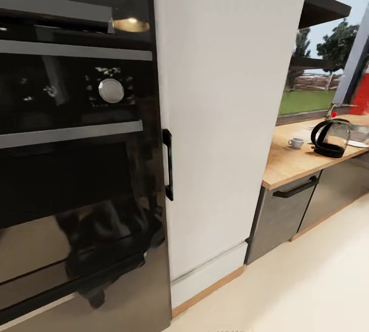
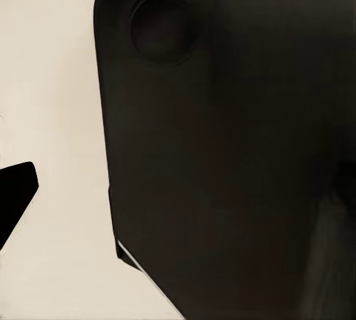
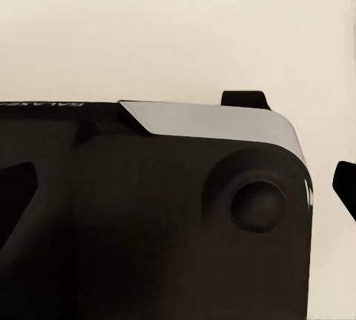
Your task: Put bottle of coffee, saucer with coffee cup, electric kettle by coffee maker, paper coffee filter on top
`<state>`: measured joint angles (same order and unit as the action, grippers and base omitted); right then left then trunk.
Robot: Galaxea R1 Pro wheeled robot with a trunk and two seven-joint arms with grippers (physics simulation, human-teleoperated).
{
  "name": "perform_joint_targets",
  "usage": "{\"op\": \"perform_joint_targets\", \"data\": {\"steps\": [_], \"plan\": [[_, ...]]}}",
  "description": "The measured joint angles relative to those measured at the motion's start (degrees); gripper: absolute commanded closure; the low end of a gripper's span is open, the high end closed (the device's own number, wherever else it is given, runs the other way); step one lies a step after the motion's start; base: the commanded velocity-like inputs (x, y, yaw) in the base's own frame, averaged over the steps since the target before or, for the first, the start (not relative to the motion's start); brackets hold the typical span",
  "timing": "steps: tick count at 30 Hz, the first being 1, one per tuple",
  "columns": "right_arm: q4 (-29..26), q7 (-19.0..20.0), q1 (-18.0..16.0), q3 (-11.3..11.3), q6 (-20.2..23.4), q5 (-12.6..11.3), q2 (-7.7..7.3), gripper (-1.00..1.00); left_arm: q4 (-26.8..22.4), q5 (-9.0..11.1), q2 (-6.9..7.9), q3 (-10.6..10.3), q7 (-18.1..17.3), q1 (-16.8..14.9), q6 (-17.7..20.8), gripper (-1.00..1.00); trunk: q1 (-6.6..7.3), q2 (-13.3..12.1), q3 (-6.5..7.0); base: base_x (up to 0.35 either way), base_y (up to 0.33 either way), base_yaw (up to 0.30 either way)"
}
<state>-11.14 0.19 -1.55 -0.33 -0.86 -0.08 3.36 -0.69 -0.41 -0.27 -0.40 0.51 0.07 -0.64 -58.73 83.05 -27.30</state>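
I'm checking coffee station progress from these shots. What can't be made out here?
- Head view: the saucer is cut off by the right edge, behind the electric kettle.
- Head view: the coffee cup on the countertop is too small to show detail.
- Left and right wrist views: dark robot bodywork over pale floor blocks each view, so whether either arm's jaws are open cannot be told.

Oven (image 1: 77, 142) left, electric kettle (image 1: 330, 138) right of coffee cup (image 1: 295, 142) (both on countertop (image 1: 287, 165))
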Motion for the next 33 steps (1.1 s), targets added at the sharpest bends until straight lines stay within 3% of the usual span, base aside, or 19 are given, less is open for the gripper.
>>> {"op": "perform_joint_targets", "data": {"steps": [5, 10, 15, 24, 33], "plan": [[0.0, 0.0, 0.0, 0.1, 0.0, 0.0, 0.11, -1.00, 0.0, -0.1, 0.29, 0.0, 0.0, 0.0, 0.0, -1.00, 0.00, 0.0, 0.00, 0.000, 0.000, -0.265], [-0.1, 0.0, 0.0, -0.1, 0.1, 0.0, -1.32, -1.00, 0.0, 0.2, 0.21, 0.3, 0.0, 0.1, 0.0, -1.00, 0.00, 0.0, 0.00, 0.000, 0.000, -0.265], [0.0, 0.0, 0.0, -0.1, 0.1, -0.3, -1.62, -1.00, 0.0, 0.0, 0.20, 0.3, 0.0, 0.1, 0.0, -1.00, 0.00, 0.0, 0.00, 0.000, -0.048, -0.265], [0.0, 0.0, 0.0, -0.2, 0.1, -1.7, -1.82, -1.00, 0.0, 0.2, 0.32, 0.3, 0.1, 0.1, 0.0, -1.00, 0.00, 0.0, 0.00, 0.000, -0.228, -0.265], [0.0, -0.1, 0.0, -0.2, 0.1, -1.7, -1.80, -1.00, 0.1, 0.1, 0.27, 0.3, 0.0, 0.1, 0.1, -1.00, 0.00, 0.0, 0.00, 0.000, -0.044, -0.265]]}}
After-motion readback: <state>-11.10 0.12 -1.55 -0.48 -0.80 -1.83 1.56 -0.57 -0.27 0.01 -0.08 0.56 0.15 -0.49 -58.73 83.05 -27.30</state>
